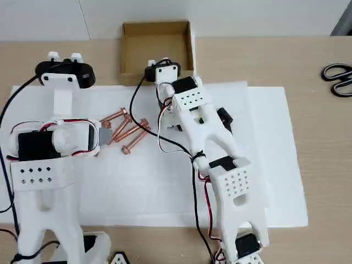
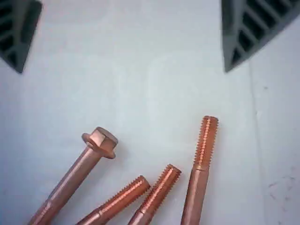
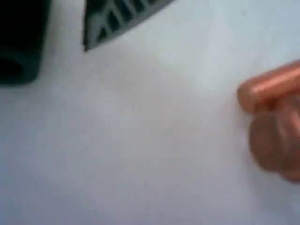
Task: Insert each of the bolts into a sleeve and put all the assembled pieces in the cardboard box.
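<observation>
Copper bolts (image 1: 125,131): four, lying loose in a fan on the foam sheet, in its left half and nearer its far edge. They lie close together, some touching. The left wrist view shows one flanged hex head (image 2: 100,142) and three threaded ends side by side.
Sleeves: I cannot make out any on the bolts. All four shanks are bare where they show.
Cardboard box (image 1: 155,52): one, open-topped, on the table against the far edge of the foam sheet, near the middle. It is well apart from the bolts.
Left gripper (image 1: 103,136): one, hanging just beside the left end of the bolt cluster. Its two dark ribbed fingers (image 2: 243,33) are spread wide, with bare foam between them and nothing held.
Right gripper (image 1: 166,105): one, low over the foam sheet just right of the bolts. Whether it is parted or closed cannot be told, nor whether it holds anything. Its wrist view has a blurred copper bolt end (image 3: 272,86) close by.
Foam sheet (image 1: 264,181): one, white, covering the middle of the table.
Table (image 1: 319,137): one, light wood.
Scissors (image 1: 337,80): one pair with black handles, at the right edge of the table, off the foam.
</observation>
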